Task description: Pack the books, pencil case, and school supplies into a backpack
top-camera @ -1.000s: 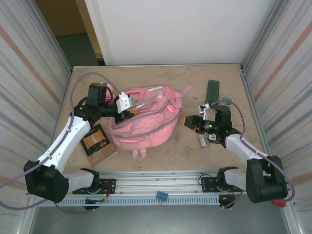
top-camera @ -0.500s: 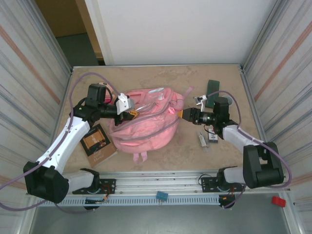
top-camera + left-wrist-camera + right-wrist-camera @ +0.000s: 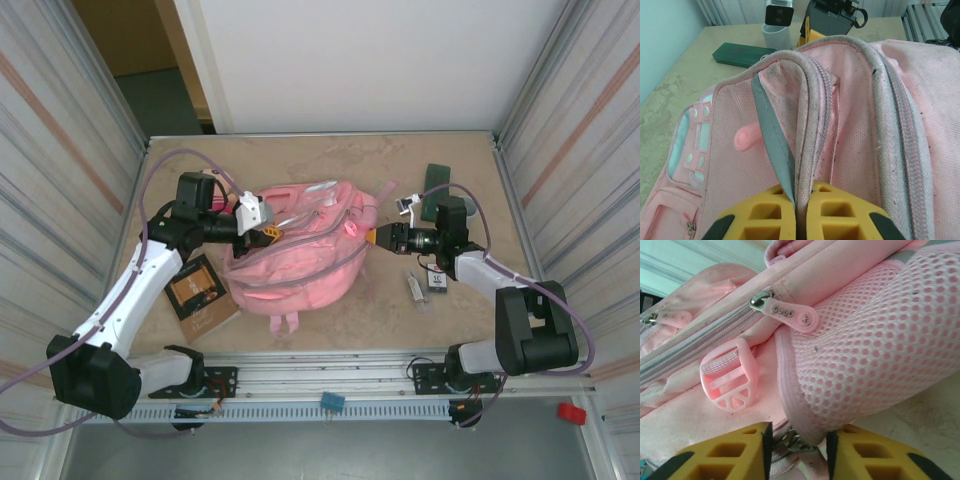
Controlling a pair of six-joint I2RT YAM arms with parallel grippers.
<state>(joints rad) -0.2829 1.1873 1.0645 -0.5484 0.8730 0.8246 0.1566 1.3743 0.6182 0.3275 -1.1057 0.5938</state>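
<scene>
- So, nearest me, the book (image 3: 200, 295) lies flat on the table (image 3: 340, 325) beside my left arm. It is close to the backpack's (image 3: 300, 255) near-left edge and not packed.
- Off to the right, the tube (image 3: 414, 290) and the black card (image 3: 437, 279) lie close together by my right forearm, apart from the backpack.
- My left gripper (image 3: 802, 202) is pressed together on the backpack's grey-bound rim at its left end. The bite is thin: only the binding and a fold of zip tape.
- My right gripper (image 3: 797, 445) is spread, straddling the hem of the mesh pocket (image 3: 865, 340) at the backpack's right end. A metal zip piece sits in the gap, and nothing looks squeezed.
- The pink pull tab (image 3: 790, 315) lies above that gap, outside it.
- Farthest out, the case (image 3: 436, 185) lies beyond my right wrist, clear of the backpack.
- I judge that nothing is inside the backpack and the job in hand is getting its mouth open.
- Risk: if I pull hard on the left, the narrow binding may slip out of the pinch and the rim would drop.
- Risk: if I close the right gripper where it is, it may catch mesh rather than the zip, so a pull would drag the whole backpack.
- Risk: a dragged backpack could ride over the book or sweep the tube and card away.
</scene>
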